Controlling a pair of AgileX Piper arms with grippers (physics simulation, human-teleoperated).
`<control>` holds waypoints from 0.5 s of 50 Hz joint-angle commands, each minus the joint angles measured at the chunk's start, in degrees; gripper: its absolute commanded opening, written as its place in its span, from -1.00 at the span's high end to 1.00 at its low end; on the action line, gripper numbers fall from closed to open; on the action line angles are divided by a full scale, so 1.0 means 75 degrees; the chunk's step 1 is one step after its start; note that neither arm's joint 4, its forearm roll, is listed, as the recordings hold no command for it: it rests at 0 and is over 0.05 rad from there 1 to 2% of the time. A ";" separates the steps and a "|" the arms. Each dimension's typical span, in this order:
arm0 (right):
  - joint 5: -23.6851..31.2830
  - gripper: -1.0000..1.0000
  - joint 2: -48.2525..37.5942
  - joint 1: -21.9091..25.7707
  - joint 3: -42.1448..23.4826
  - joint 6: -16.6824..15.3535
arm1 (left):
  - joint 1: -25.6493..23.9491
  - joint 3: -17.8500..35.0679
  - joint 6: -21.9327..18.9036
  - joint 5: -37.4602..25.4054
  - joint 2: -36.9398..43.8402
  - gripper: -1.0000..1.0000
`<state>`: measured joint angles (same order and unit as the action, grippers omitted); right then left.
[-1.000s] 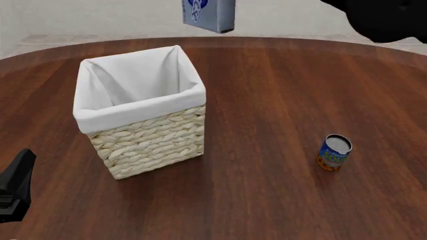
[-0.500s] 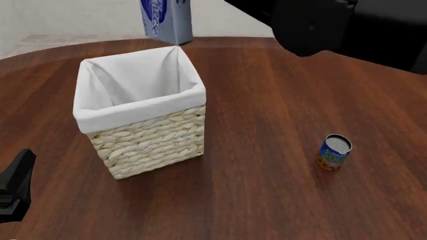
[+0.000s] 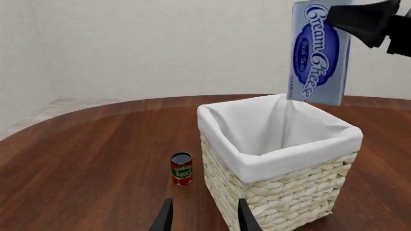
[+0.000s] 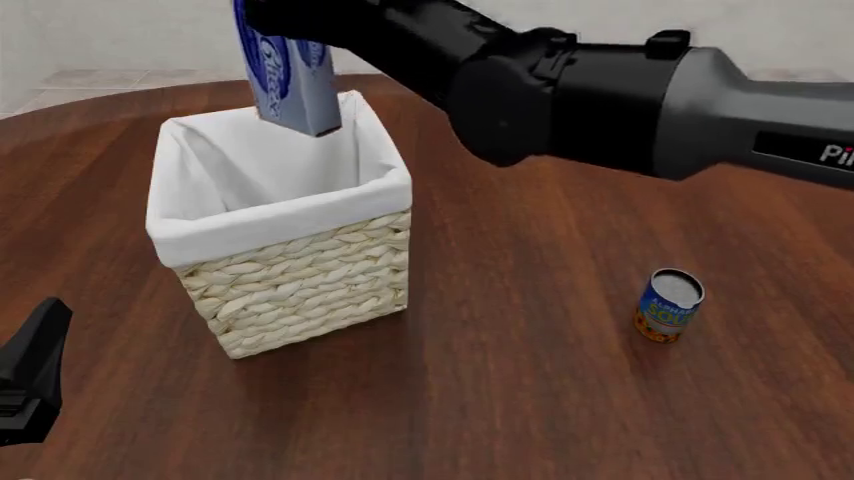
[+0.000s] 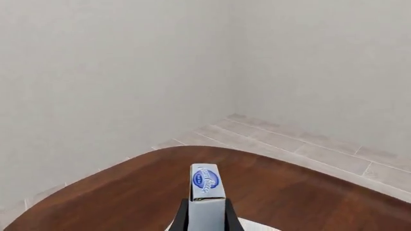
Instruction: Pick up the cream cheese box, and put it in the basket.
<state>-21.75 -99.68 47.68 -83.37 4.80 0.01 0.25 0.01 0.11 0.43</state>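
The pick is done and the carry nearly so — the cream cheese box (image 4: pixel 286 75) hangs in the air above the basket (image 4: pixel 296 275), over the far side of the basket's opening, its lower end just above the white cloth liner (image 3: pixel 301 149). What is left, by my reading, is to lower or release the box so it drops inside; it is not yet in the basket.

The right gripper (image 3: pixel 359 21) holds the box by its upper end, jaws closed on it, so the carton hangs upright and slightly tilted with its dark-blue oval label facing the left wrist camera. In the right wrist view the box (image 5: pixel 207 192) sits edge-on between the two fingers (image 5: pixel 182 219). The right arm (image 4: pixel 627 95) reaches from the basket's right, stretched long and high across the table toward the basket's far rim.

The left gripper (image 3: pixel 204 216) rests low on the near side of the basket, well off to its left, fingers apart and holding nothing. A tomato sauce can (image 3: pixel 182 168) stands near the basket, and a blue-and-orange can (image 4: pixel 669 305) stands well to the basket's right — neither is in the way.
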 commanded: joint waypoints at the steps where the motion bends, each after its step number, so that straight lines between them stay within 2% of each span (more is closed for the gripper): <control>1: -0.0362 1.00 -0.0478 0.0303 -0.0171 -0.0094 | 0.0002 0.0000 0.0000 0.0000 0.0000 -1.00; 10: -0.0182 1.00 -0.1029 0.0745 -0.0683 -0.0451 | -0.0001 0.0000 -0.0002 0.0000 0.0000 -1.00; 11: -0.0199 1.00 -0.1050 0.0804 -0.0702 -0.0590 | 0.0000 0.0000 0.0000 0.0000 0.0001 -1.00; 16: -0.0218 1.00 -0.1224 0.0855 -0.0804 -0.0624 | -0.0001 0.0000 0.0000 0.0000 0.0001 -1.00; 20: -0.0359 1.00 -0.1361 0.0959 -0.0752 -0.0872 | 0.0001 0.0000 0.0000 0.0000 -0.0001 -1.00; 25: -0.0409 1.00 -0.1522 0.0927 -0.0847 -0.0927 | -0.0001 0.0000 0.0000 0.0000 -0.0001 -1.00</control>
<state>-23.86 -108.76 53.66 -88.04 -0.88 0.01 0.25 0.01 0.11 0.43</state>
